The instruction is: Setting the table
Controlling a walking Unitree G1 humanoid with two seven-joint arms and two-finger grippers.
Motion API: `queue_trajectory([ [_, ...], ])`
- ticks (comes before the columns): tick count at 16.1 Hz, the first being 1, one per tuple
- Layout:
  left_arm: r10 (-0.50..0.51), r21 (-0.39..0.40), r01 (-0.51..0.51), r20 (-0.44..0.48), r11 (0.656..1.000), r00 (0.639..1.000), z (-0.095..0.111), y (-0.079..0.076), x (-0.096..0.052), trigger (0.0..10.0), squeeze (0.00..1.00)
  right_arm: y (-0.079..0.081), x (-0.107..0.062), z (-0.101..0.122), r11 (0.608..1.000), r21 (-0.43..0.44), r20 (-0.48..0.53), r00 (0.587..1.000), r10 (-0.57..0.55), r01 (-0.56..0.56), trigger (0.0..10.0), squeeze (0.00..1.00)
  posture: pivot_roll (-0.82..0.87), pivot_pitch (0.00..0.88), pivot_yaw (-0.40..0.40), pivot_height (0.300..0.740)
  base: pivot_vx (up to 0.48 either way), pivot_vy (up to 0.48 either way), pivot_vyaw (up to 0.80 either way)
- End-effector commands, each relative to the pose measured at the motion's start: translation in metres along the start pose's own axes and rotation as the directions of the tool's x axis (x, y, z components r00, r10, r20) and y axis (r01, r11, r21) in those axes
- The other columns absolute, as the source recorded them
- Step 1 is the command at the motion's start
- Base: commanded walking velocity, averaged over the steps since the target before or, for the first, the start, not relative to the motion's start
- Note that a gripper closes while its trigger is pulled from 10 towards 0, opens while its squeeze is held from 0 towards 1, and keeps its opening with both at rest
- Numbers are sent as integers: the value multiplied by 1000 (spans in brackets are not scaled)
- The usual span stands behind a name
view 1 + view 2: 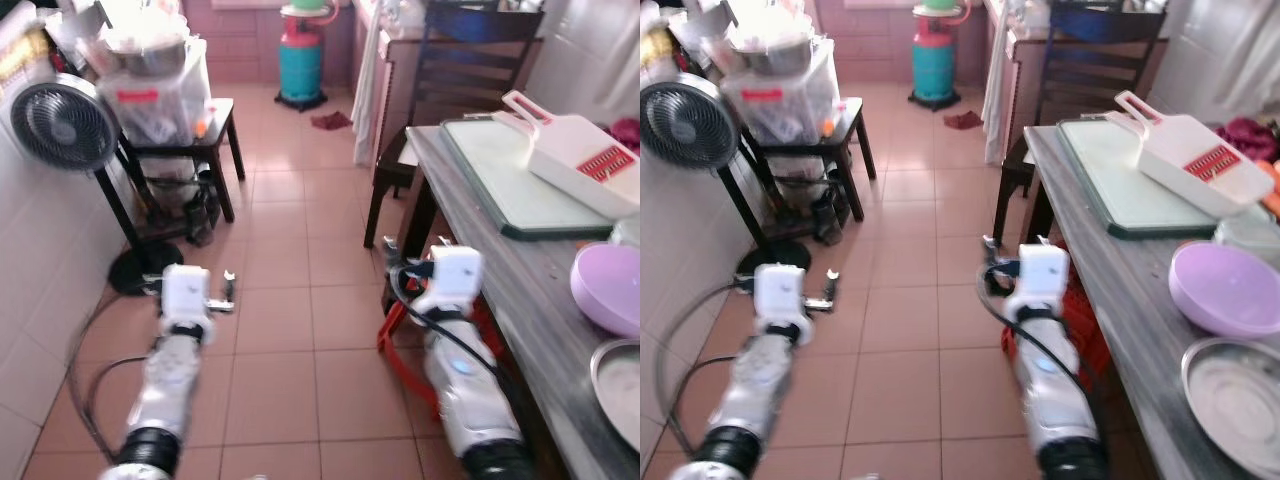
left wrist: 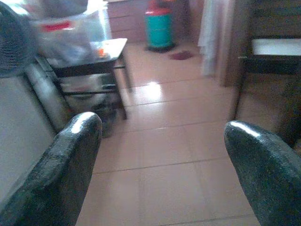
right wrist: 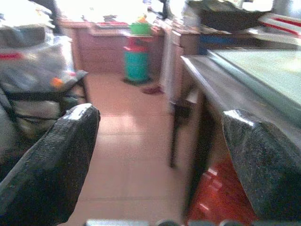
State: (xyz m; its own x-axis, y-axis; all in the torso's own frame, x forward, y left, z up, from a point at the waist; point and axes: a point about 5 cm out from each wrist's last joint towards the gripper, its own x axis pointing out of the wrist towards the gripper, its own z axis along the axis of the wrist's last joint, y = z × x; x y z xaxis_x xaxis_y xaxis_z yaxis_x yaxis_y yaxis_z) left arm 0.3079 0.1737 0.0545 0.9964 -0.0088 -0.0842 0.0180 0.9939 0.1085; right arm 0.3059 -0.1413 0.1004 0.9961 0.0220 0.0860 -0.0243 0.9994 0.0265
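**Bench at the robot's right, both end effectors empty**

Bench [image 1: 1120,290] runs along the right, carrying a green cutting board [image 1: 1120,170], a white slicer [image 1: 1190,155], a purple bowl [image 1: 1225,290] and a metal plate [image 1: 1240,395]. Left end effector [image 2: 160,165] and right end effector [image 3: 160,160] hover over the tiled floor [image 1: 290,330], fingers spread wide, holding nothing.

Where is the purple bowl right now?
The purple bowl sits on the grey table on the robot's right, between the green cutting board and the metal plate.
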Motion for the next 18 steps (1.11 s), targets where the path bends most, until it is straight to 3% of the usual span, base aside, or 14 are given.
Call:
queue_trajectory([
  [1,8,12,-8,-10,1000,1000,-2,7,-1,10000,0,1,2,3,1000,13,11,1000,0,0,10000,0,116,30,-36,740,0,375,0],
  [6,8,12,-8,1,1000,1000,-2,8,-2,10000,0,-6,1,0,999,27,-6,999,-36,36,10000,0,116,32,-33,740,0,369,0],
  [18,7,20,-7,-2,1000,1000,-2,11,-2,10000,0,-4,2,2,999,39,-2,999,-33,33,10000,0,120,34,-28,740,0,379,0],
])
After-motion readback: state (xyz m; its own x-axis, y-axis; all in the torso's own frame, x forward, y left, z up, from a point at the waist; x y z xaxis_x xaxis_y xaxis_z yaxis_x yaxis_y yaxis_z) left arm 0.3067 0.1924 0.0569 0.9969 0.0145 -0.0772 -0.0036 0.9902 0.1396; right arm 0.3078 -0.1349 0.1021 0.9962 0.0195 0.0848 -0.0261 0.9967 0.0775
